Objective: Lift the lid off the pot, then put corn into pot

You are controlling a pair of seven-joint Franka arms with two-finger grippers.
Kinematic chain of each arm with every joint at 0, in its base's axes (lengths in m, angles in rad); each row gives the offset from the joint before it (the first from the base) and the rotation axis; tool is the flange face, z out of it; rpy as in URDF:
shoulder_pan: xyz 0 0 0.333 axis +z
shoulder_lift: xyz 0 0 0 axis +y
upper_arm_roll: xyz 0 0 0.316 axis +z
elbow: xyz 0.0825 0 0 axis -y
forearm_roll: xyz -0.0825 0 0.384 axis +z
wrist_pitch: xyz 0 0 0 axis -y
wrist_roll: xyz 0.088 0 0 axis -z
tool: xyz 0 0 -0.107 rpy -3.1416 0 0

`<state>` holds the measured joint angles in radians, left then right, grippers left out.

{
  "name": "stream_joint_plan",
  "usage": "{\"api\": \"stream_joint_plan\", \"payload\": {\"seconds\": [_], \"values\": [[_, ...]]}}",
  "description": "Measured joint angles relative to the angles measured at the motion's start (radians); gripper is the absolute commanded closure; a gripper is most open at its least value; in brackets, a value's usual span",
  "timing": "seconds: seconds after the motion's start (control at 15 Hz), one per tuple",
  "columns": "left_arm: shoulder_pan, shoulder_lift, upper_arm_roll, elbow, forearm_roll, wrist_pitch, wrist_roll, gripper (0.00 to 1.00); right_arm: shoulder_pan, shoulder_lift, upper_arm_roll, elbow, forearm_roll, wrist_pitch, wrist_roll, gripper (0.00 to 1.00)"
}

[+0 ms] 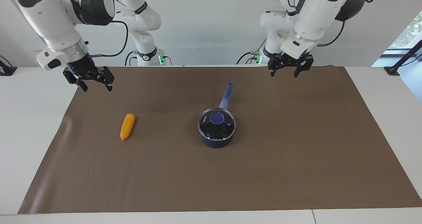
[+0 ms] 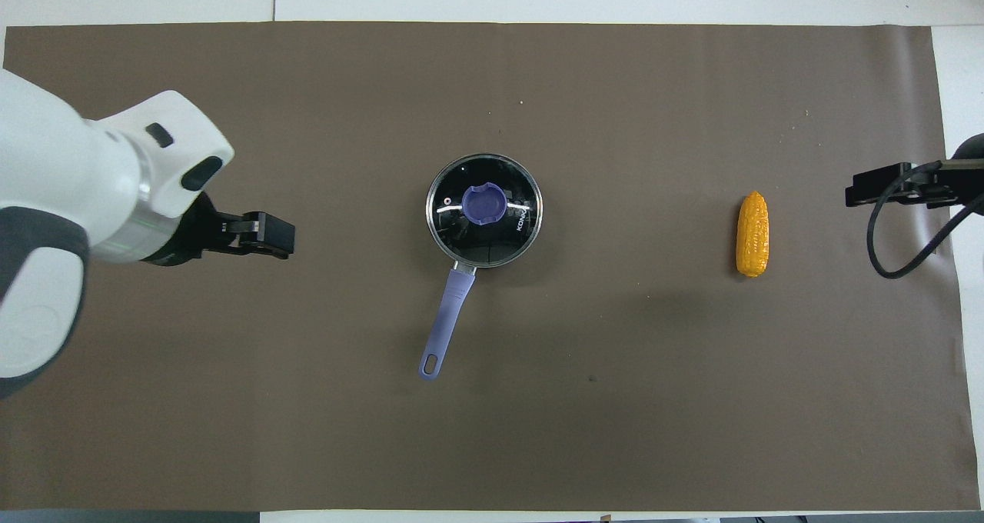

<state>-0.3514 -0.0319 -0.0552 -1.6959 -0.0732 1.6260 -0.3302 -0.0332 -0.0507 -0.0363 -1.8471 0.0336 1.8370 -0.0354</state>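
Observation:
The pot [image 1: 216, 141], dark navy with a long blue handle [image 2: 450, 308], stands mid-table on the brown mat. The glass lid [image 1: 206, 126] with its blue knob [image 2: 484, 204] sits on the pot. The corn [image 1: 127, 126] lies on the mat toward the right arm's end and also shows in the overhead view [image 2: 752, 234]. My left gripper [image 1: 285, 74] is open and empty, up in the air over the mat toward the left arm's end [image 2: 265, 234]. My right gripper [image 1: 97, 87] [image 2: 876, 184] is open and empty, up over the mat's edge beside the corn.
The brown mat [image 1: 296, 158] covers most of the white table [image 1: 29, 125]. Nothing else lies on the mat. The pot's handle points toward the robots.

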Motion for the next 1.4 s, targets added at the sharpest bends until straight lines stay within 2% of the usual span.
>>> {"api": "stream_joint_plan", "payload": {"seconds": [0.13, 0.4, 0.53, 0.87, 1.0, 1.4], "values": [[-0.075, 0.081, -0.005, 0.059, -0.038, 0.027, -0.137, 0.00, 0.001, 0.008, 0.002, -0.104, 0.000, 0.092, 0.000, 0.00], [-0.186, 0.355, -0.007, 0.291, -0.046, 0.080, -0.369, 0.00, 0.007, 0.110, 0.004, -0.222, 0.000, 0.313, 0.000, 0.00], [-0.215, 0.443, -0.007, 0.341, -0.046, 0.125, -0.431, 0.00, 0.025, 0.150, 0.004, -0.284, 0.000, 0.426, 0.000, 0.00], [-0.229, 0.515, -0.006, 0.360, -0.046, 0.180, -0.526, 0.00, 0.044, 0.204, 0.004, -0.327, 0.000, 0.513, 0.005, 0.00], [-0.241, 0.532, -0.005, 0.361, -0.044, 0.189, -0.557, 0.00, 0.042, 0.226, 0.004, -0.327, 0.000, 0.524, 0.005, 0.15], [-0.262, 0.558, -0.001, 0.361, -0.038, 0.207, -0.599, 0.00, 0.041, 0.231, 0.004, -0.336, 0.000, 0.525, 0.005, 0.17]]}}
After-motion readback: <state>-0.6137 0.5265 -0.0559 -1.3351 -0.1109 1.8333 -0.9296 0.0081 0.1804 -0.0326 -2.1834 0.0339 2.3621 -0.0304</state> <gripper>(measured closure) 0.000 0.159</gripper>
